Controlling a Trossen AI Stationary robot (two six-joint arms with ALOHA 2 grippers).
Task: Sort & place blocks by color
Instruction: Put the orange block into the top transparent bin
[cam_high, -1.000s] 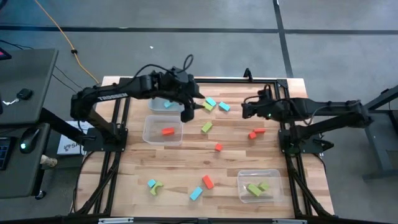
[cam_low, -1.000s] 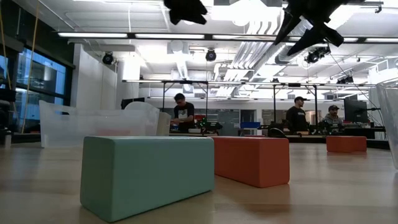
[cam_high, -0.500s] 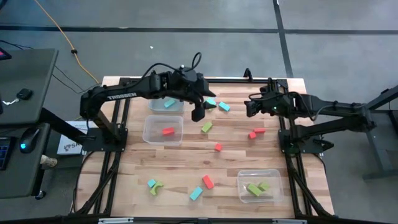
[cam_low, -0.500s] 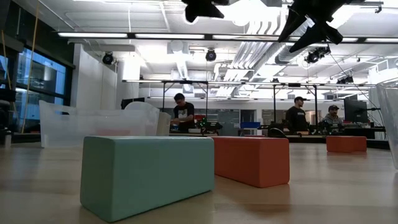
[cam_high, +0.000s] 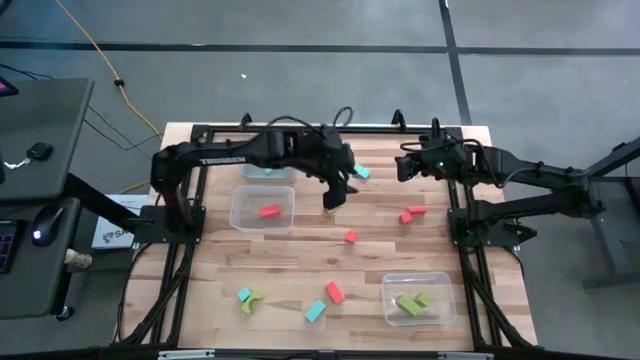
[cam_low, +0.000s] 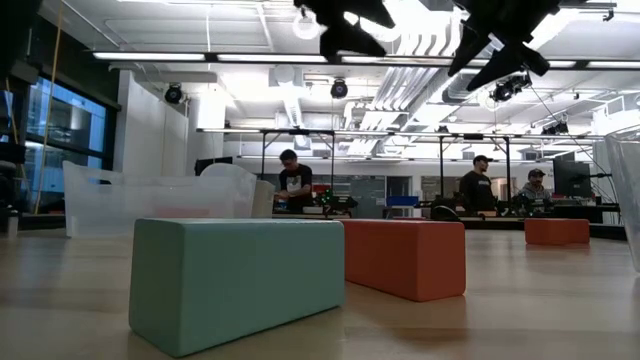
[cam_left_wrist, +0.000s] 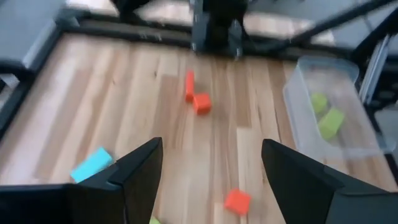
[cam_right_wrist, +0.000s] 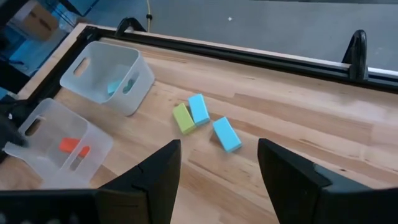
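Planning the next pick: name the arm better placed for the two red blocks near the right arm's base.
Right: the right gripper, open, hangs nearer the red blocks than the left gripper.

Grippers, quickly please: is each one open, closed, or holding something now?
Left gripper: open, holding nothing, above the table's middle.
Right gripper: open, holding nothing, over the table's far right part.

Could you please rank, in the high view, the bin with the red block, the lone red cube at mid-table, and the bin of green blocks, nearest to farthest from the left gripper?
From the left gripper:
1. Lone red cube, mid-table.
2. Red-block bin, left side.
3. Green-block bin, near right corner.
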